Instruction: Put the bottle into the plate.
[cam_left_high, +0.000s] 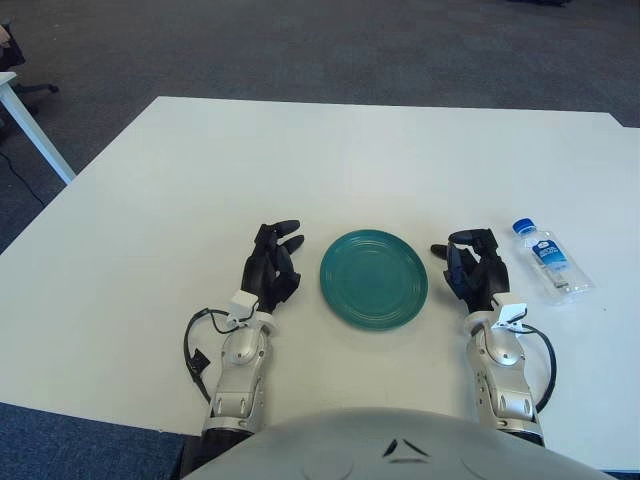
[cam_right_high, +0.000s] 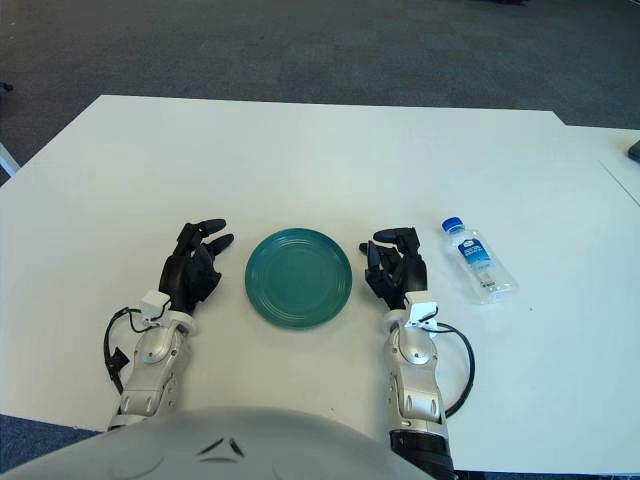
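Note:
A clear plastic bottle (cam_left_high: 551, 260) with a blue cap and a blue-white label lies on its side on the white table, to the right of my right hand. A teal plate (cam_left_high: 374, 278) sits empty on the table between my two hands. My right hand (cam_left_high: 472, 262) rests on the table just right of the plate, fingers relaxed and holding nothing, a short way left of the bottle. My left hand (cam_left_high: 273, 258) rests on the table just left of the plate, fingers relaxed and empty.
The white table (cam_left_high: 300, 170) stretches far ahead, its back edge against dark carpet. A white table leg (cam_left_high: 35, 135) and a chair base stand on the floor at the far left. Another table's corner (cam_right_high: 620, 160) shows at the right.

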